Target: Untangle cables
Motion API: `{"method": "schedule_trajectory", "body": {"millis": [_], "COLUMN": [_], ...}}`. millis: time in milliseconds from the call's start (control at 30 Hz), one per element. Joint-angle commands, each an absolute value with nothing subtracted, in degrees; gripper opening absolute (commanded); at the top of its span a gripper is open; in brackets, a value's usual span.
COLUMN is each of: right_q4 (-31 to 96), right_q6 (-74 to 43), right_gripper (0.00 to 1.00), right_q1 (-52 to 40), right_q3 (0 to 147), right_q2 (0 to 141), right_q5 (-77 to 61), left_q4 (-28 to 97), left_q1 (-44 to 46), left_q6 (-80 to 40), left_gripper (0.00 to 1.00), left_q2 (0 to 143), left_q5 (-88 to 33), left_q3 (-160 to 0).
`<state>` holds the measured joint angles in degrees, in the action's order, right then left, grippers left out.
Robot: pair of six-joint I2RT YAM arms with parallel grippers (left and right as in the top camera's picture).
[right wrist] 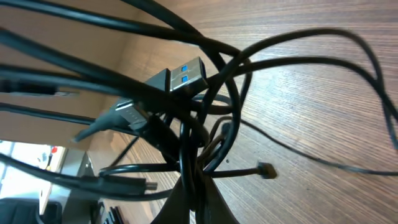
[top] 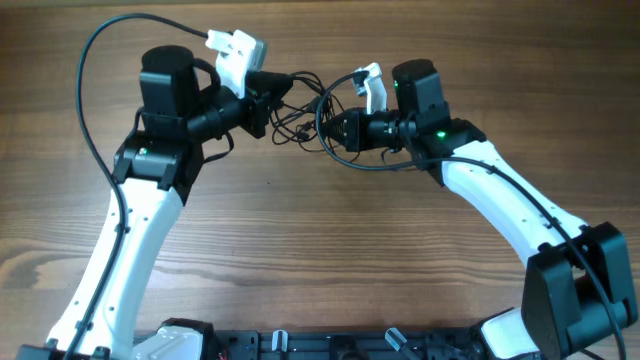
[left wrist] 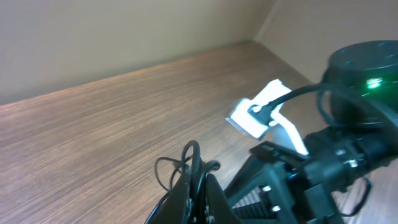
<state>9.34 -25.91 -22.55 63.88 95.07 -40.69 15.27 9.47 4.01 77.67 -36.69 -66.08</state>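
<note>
Several thin black cables (top: pixel 300 122) hang as one knotted bundle between the two arms, near the middle of the far edge of the bench (top: pixel 320 250).

Left end effector (top: pixel 274 108): clenched on strands at the bundle's left side. In its wrist view the fingers (left wrist: pixel 198 198) meet, with small loops of cable (left wrist: pixel 186 163) standing out just ahead of them.

Right end effector (top: pixel 337 128): clenched on strands at the right side. In its wrist view the fingers (right wrist: pixel 200 202) pinch a thick cluster rising straight from the tips.

Knot core, right wrist view: a USB plug (right wrist: pixel 183 78) with a blue insert sits inside crossing loops. A small plug (right wrist: pixel 266 169) trails on a single strand; contact with the bench surface cannot be told.

Risks, judged from this state:
- Both grips sit close to the same knot. Pulling straight apart would likely cinch the loops around the USB plug rather than free them.
- The USB plug's square shoulders could catch on a loop and strain the cable at its neck.
- If each pinch holds several strands at once, separation cannot isolate one cable.
- A thin strand could slip out under tension and the bundle would drop, re-tangled.
</note>
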Motion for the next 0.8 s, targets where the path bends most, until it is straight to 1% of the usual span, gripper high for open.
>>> {"method": "schedule_trajectory", "body": {"millis": [0, 167, 367, 633, 767], "right_q4": [6.7, 5.5, 5.1, 3.6, 3.4], "right_q6": [-26.6, -27.1, -27.3, -28.7, -30.2], "right_gripper": [0.05, 0.05, 0.05, 0.04, 0.05], "right_q1": [-21.6, -20.9, -19.9, -15.5, -12.4], "right_q3": [63.8, 66.4, 67.9, 68.8, 68.8], "right_q2": [94.1, 92.2, 87.6, 79.3, 75.8], "right_q5": [-42.9, -46.5, -47.0, -49.4, -49.4], "left_q4": [14.9, 14.8, 14.5, 14.4, 15.8], "left_q1": [9.4, 9.4, 9.4, 8.2, 7.4], "left_q6": [5.6, 5.8, 7.3, 7.3, 7.4], "left_gripper": [0.04, 0.04, 0.04, 0.04, 0.04], "left_q2": [80.8, 86.7, 91.4, 93.6, 93.6], "left_q5": [-34.8, -34.8, -33.0, -32.4, -27.6], "left_q3": [-67.8, -67.8, -67.8, -67.7, -67.5]}}
